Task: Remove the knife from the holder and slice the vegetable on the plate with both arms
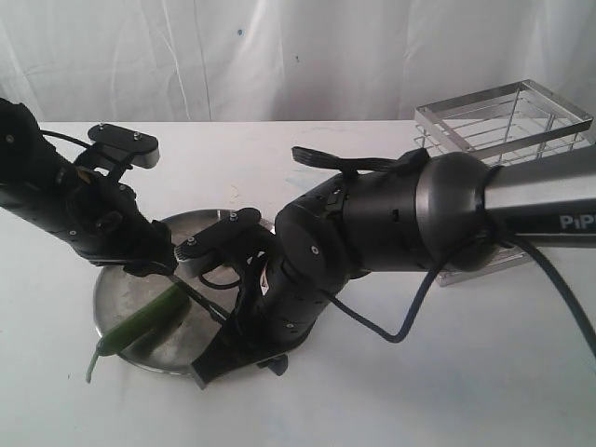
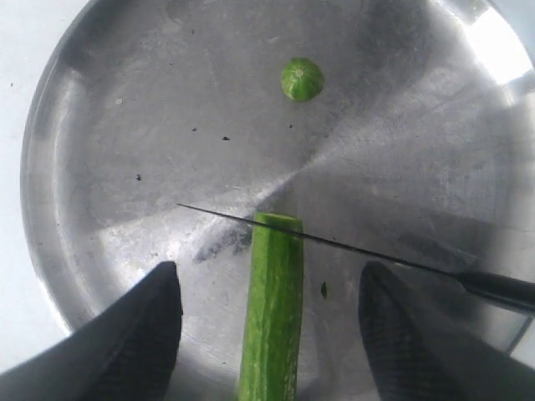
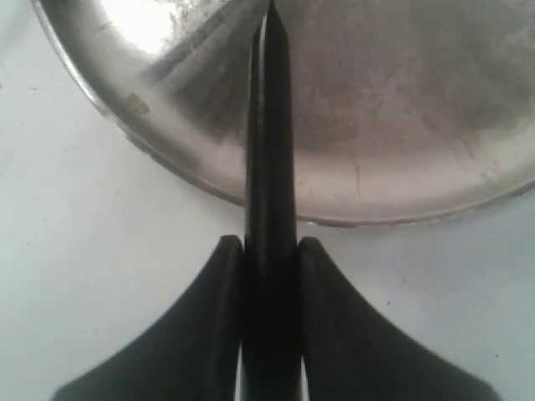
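Ext. view: holder stands back right, behind the right arm, and shows only here. Plate is front left; vegetable lies on it, stem end over the rim.

L wrist: left gripper has its fingers spread wide, w/ the vegetable between them, touching neither. Knife blade lies across its cut end. Only this view shows the round slice, lying apart on the plate.

R wrist: right gripper fingers pinch the knife's black handle, above the plate rim.

A white table fills the foreground; just behind the table's far edge hangs a white, softly creased curtain, and bright, even light falls across the table
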You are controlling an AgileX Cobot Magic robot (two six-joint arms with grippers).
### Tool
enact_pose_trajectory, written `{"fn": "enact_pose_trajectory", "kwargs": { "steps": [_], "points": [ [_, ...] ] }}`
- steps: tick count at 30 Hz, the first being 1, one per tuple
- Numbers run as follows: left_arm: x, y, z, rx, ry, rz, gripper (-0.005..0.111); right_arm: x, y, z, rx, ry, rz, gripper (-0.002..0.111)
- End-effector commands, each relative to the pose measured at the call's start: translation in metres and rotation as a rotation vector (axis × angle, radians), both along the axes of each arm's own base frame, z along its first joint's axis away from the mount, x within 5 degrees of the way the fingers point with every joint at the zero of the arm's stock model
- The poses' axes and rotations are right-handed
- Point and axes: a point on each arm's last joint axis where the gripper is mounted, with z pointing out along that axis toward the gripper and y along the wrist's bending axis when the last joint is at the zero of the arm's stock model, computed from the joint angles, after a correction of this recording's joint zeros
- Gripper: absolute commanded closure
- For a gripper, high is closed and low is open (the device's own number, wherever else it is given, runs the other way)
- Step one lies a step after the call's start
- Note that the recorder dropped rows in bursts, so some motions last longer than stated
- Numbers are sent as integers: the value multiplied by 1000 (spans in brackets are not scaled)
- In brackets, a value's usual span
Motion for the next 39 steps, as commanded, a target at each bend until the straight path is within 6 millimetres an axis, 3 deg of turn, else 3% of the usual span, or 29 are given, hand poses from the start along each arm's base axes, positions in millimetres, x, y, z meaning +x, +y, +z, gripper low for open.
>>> {"fn": "enact_pose_trajectory", "kwargs": {
  "steps": [1,5,17,23,28,39],
  "points": [
    [-2,-1,-3,-12,24,8,43,0,-1,1,1,-7,-1,108],
    [-4,-1,-9,-19,24,17,57,0,-1,1,2,-5,-3,108],
    [2,-12,-21,-99,41,-37,57,0,0,1,0,-4,1,108],
    [6,-17,-26,-116,50,-91,40,0,0,1,0,-5,3,108],
    [9,-18,-34,-112,74,-89,44,-1,-1,0,-5,-1,3,108],
    [18,-23,-19,-130,53,-121,43,-1,0,0,-5,-4,17,108]
  ]
}}
